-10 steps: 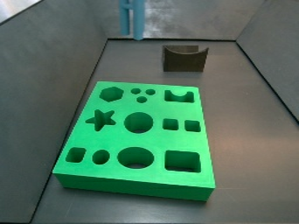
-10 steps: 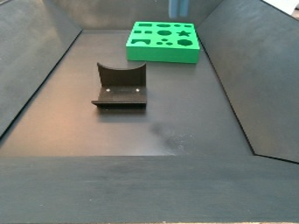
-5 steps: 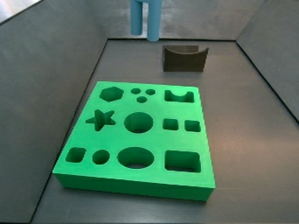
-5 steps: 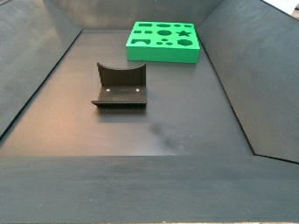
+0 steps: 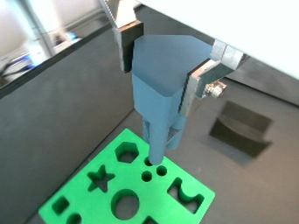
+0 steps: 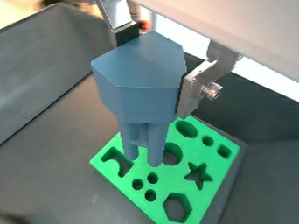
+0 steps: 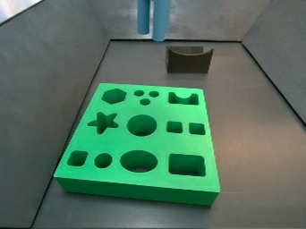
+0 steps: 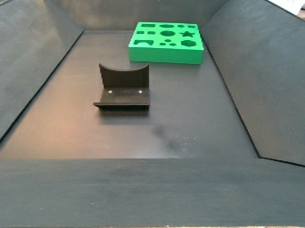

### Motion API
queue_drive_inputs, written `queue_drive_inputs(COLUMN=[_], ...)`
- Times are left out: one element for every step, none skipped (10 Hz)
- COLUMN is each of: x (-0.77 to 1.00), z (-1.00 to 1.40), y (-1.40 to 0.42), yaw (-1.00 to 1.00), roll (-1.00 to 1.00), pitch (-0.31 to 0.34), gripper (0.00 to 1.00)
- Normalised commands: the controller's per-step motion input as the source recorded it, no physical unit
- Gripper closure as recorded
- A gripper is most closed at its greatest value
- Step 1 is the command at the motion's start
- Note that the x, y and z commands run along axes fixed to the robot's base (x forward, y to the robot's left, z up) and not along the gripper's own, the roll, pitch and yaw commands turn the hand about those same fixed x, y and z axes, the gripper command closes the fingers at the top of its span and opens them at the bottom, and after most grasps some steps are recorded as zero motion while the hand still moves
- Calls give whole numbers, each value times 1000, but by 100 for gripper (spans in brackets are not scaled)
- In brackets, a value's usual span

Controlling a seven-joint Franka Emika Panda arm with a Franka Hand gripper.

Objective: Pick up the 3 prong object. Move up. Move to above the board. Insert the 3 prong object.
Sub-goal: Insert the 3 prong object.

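The 3 prong object (image 5: pixel 163 79) is a light blue post with a wide blocky head, hanging prongs down. My gripper (image 5: pixel 166 66) is shut on its head, one silver finger on each side, in both wrist views (image 6: pixel 162 63). Below the prongs lies the board (image 5: pixel 82 199), a bright green slab with shaped cut-outs; the prong tips hang in the air over its end with the three small holes. In a side view only the lower part of the 3 prong object (image 7: pixel 150 18) shows, high up beyond the board's (image 7: pixel 120 148) far end. The gripper itself is out of both side views.
The dark fixture (image 7: pixel 188 58) stands on the floor beyond the board's far right corner, and shows again in a side view (image 8: pixel 123 87) and a wrist view (image 5: pixel 239 131). Sloping grey walls enclose the floor on all sides.
In the side view the hanging 3 prong object has drifted a little to the right along the top edge. The board and the fixture have not moved.
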Motion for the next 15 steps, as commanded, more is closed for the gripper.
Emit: queue_drive_inputs(x=[0,0,0,0,0,0,0,0,0,83,131,26,0,0,0], z=[-34,-37,-43,-60,-71,0,-69,-491,-554,-526,-403,-354,-306,-297,-300], y=[0,0,0,0,189,0,0,14,0,0,17,103,157,186,143], yaw=[-1000,-1000,-1000,-1000,-786,0,0,0,60,226,186,169,211,220,220], roll=[20,20,21,21,0,0,11,54,40,0,0,13,119,181,171], pitch=[0,0,0,0,0,-4,0,-57,-69,-76,-83,-36,0,0,0], gripper=[100,100,100,100,100,100,100,100,100,100,100,100,100,100,100])
